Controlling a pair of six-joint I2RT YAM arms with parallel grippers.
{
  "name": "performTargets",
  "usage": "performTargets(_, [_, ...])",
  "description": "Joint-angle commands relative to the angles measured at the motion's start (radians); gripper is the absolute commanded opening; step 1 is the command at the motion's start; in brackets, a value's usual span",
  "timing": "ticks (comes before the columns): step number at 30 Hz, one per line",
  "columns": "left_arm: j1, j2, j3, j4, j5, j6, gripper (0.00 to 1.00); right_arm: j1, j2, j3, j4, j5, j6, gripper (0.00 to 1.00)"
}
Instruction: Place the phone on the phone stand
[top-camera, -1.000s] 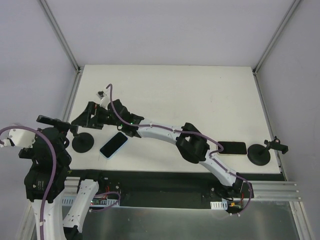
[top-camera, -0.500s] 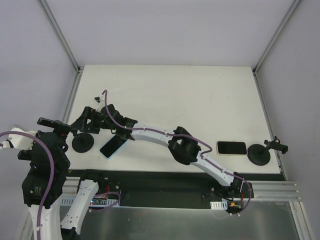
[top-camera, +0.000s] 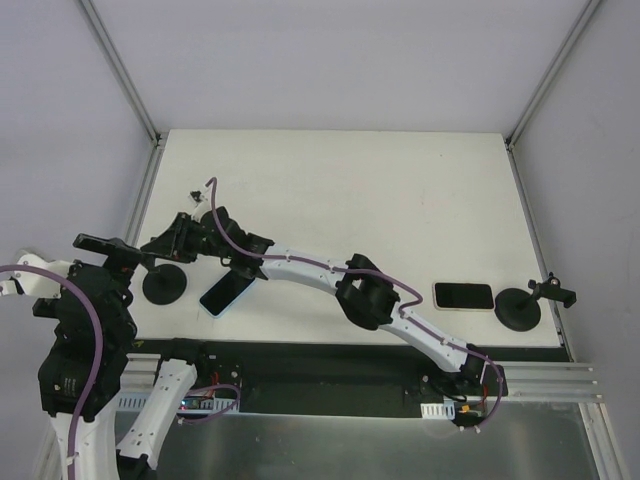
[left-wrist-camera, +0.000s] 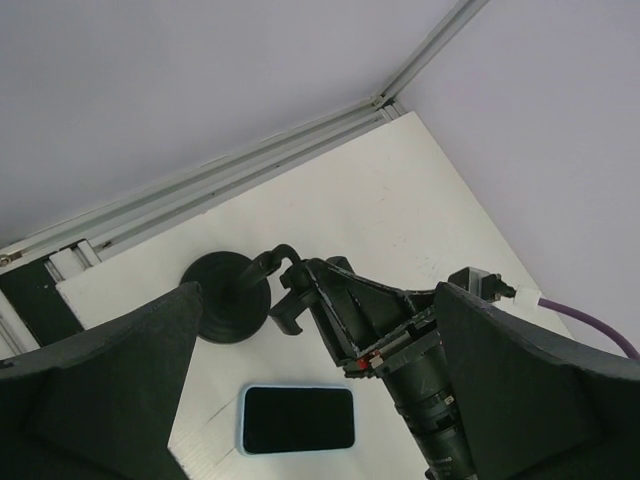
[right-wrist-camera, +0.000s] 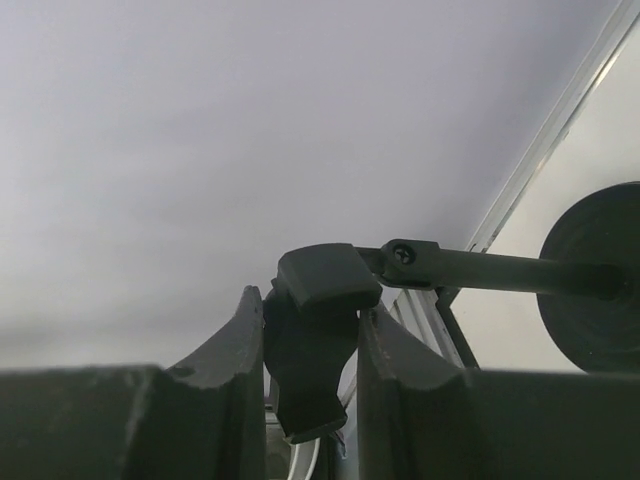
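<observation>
A phone (top-camera: 226, 292) in a light blue case lies flat, screen up, near the table's front left; the left wrist view shows the phone (left-wrist-camera: 297, 418) too. Just left of it stands a black phone stand (top-camera: 163, 285) with a round base. My right gripper (top-camera: 172, 243) reaches across the table and is shut on the stand's clamp head (right-wrist-camera: 318, 300), one finger on each side. The stand's base (right-wrist-camera: 600, 300) shows at the right of the right wrist view. My left gripper (left-wrist-camera: 315, 295) hangs wide open above the stand (left-wrist-camera: 225, 300), holding nothing.
A second phone (top-camera: 463, 296) in a white case lies at the front right, beside another black stand (top-camera: 520, 307). The right arm (top-camera: 370, 295) stretches across the front of the table. Metal frame posts rise at the table's back corners.
My right gripper slid left and down over the stand's clamp head and closed on it. The left gripper stayed open, drifting slightly. The phone has not moved.
</observation>
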Motion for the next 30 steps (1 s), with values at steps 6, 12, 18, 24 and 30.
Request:
performTargets(6, [-0.042, 0.037, 0.004, 0.082, 0.046, 0.059, 0.97, -0.065, -0.150, -0.119, 0.133, 0.061, -0.058, 0.01])
performTargets(12, [-0.063, 0.063, 0.006, 0.156, 0.147, 0.168, 0.97, -0.115, -0.323, -0.423, 0.274, 0.167, -0.070, 0.01])
performTargets(18, [-0.069, 0.111, -0.071, 0.279, 0.352, 0.261, 0.97, -0.177, -0.549, -0.781, 0.363, 0.320, -0.085, 0.01])
performTargets(24, [-0.079, 0.164, -0.177, 0.346, 0.535, 0.286, 0.98, -0.234, -0.763, -1.186, 0.536, 0.527, -0.047, 0.01])
performTargets(30, [-0.079, 0.247, -0.250, 0.374, 0.531, 0.181, 0.99, -0.286, -0.891, -1.337, 0.559, 0.648, -0.024, 0.01])
